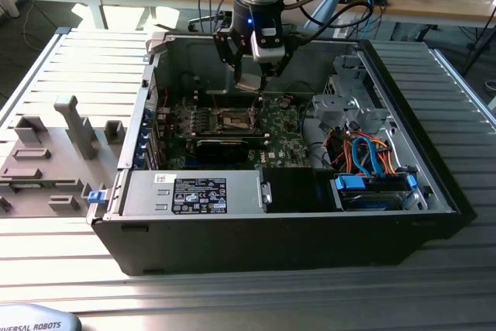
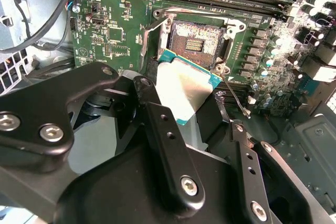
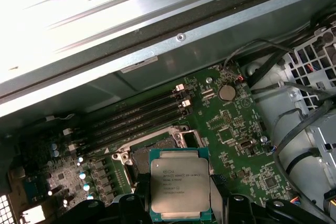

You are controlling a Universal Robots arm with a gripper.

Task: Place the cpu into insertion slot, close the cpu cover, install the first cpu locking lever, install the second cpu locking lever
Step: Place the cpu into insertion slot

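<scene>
Gripper (image 1: 261, 83): clenched on the chip (image 3: 180, 183), held flat.
Chip: raised just above the open socket (image 2: 193, 38), not yet seated.

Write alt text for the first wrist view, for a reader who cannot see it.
The gripper holds the cpu, silver top showing, over the open insertion slot on a green motherboard. Black memory slots run beside it, with the grey case wall beyond.
</scene>
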